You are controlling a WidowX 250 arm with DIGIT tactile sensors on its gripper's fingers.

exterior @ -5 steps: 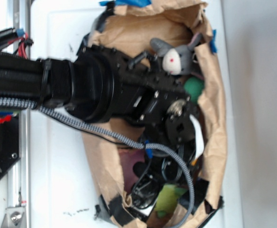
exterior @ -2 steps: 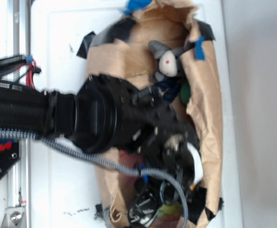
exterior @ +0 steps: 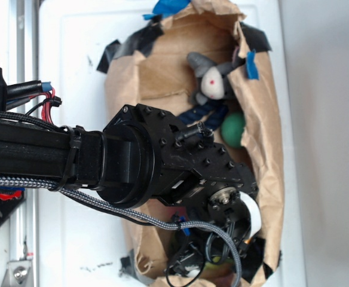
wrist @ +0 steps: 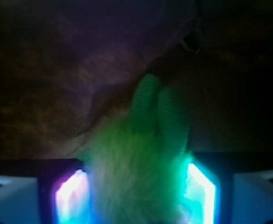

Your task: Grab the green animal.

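In the wrist view the green animal [wrist: 141, 158], a fuzzy lime-green plush with two ribbed green limbs pointing away, fills the space between my gripper [wrist: 136, 196] fingers. The two lit pads [wrist: 71, 196] stand wide apart on either side of it, with the fur brushing both. The gripper is open around the toy. From the exterior camera, the black wrist [exterior: 180, 173] hangs over the lower part of the brown paper bag [exterior: 162, 66]. It hides the fingers and the green animal there.
A grey plush with a white face [exterior: 212, 81] lies at the upper end of the bag, and a round green ball [exterior: 233, 130] lies just below it. Black cables [exterior: 186, 263] are tangled at the bag's lower end. The crumpled paper walls stand close on both sides.
The arm has swung down the image toward the bag's lower end, uncovering more of the green ball. The green toy seen at the bottom earlier is now under the wrist.
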